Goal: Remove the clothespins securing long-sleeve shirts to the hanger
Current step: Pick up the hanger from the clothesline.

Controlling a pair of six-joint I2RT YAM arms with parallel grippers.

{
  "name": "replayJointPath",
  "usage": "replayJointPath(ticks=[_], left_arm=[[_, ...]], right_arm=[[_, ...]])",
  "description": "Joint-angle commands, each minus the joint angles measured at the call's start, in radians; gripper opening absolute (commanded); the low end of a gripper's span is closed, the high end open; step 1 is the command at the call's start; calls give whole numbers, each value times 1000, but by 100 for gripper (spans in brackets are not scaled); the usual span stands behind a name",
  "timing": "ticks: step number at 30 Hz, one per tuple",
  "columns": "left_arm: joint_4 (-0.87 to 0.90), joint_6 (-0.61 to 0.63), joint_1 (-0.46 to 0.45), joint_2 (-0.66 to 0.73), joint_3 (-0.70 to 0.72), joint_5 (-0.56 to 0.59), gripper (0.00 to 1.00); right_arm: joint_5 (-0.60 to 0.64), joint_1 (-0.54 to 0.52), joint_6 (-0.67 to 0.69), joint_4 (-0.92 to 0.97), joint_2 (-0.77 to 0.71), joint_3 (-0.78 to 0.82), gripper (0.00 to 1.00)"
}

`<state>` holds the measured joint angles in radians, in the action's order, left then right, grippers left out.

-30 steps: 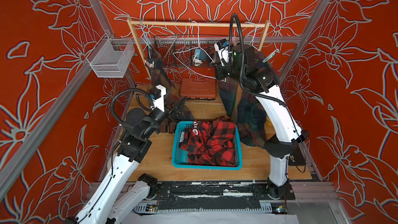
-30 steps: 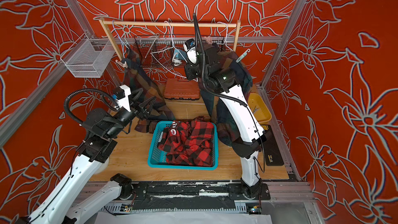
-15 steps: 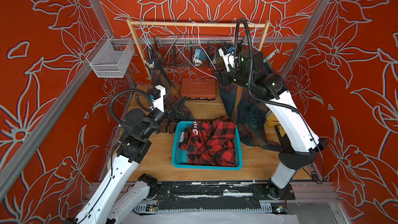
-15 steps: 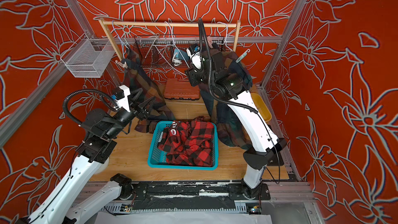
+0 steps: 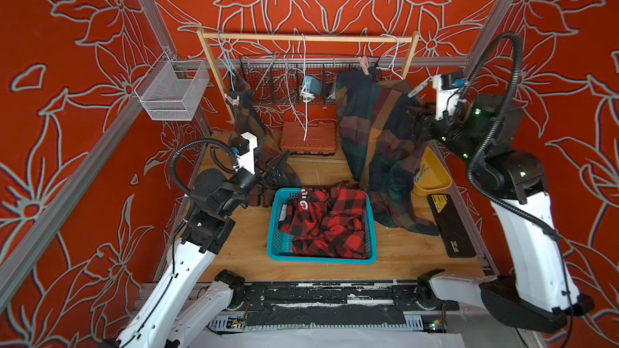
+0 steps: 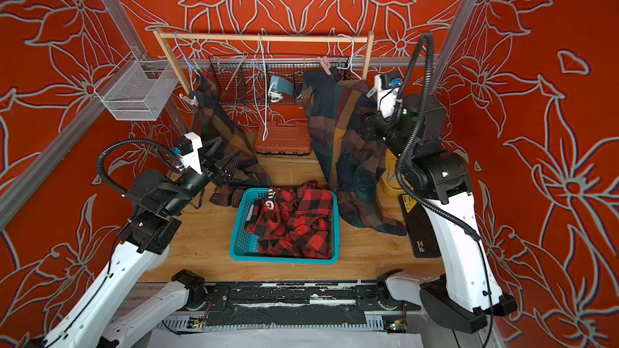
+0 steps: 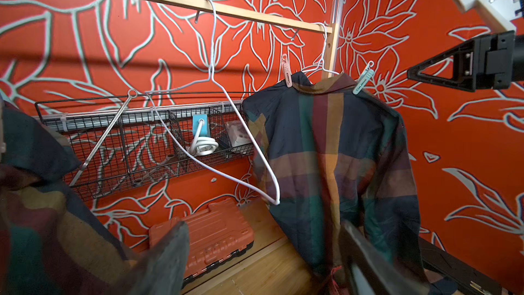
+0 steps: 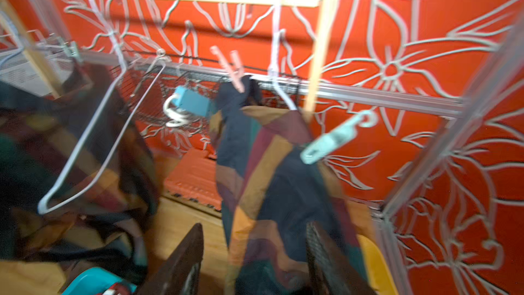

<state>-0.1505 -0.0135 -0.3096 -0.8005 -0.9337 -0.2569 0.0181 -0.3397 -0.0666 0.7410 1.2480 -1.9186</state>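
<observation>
Two clothespins to clear on the dark plaid shirt (image 5: 378, 135) hanging directly ahead of the right claw (image 8: 254, 227): mint clothespin (image 8: 334, 137) on the nearer shoulder, above and slightly outboard of the claw; pink clothespin (image 8: 235, 78) on the farther shoulder, higher and further across. Right claw: jaws parted, nothing gripped, fabric close ahead of the tips. Left claw (image 6: 227, 150): jaws spread wide, empty, close beside the second dark shirt (image 6: 231, 128), with a further pink clothespin (image 5: 233, 100) well above it at the shoulder.

Recommended procedure, by judgement:
1. Take the mint clothespin first, being nearest to the right claw.
2. Raise the claw to the handle end of the peg, never the biting end.
3. Set the jaws across both handle tails, square to the spring pivot.
4. Close firmly to force the bite open; verify release from cloth and white wire hanger (image 8: 274, 52).
5. Withdraw along the peg's own axis, up and away from the shoulder.
6. Keep collar fabric out of the jaws.
7. Approach slowly: free-hanging hanger, likely to swing on contact.
8. Repeat for the pink clothespin.
</observation>
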Motion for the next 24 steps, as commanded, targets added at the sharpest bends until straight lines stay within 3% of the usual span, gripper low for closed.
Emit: replayJointPath(ticks=[1, 5, 11, 21, 24], left_arm=[[-20, -14, -5, 9, 3, -19, 79], [-20, -14, -5, 7, 3, -27, 79], [-13, -9, -5, 13, 1, -32, 79], [-21, -20, -5, 18, 6, -50, 80], [-20, -19, -5, 20, 9, -51, 80]], right_arm=[[-56, 91, 6, 52, 14, -22, 61], [-145, 209, -16, 29, 24, -4, 62], [-295, 296, -17, -97, 48, 84, 63], [-416, 301, -27, -238, 131, 141, 62], [-447, 301, -24, -249, 163, 136, 58]])
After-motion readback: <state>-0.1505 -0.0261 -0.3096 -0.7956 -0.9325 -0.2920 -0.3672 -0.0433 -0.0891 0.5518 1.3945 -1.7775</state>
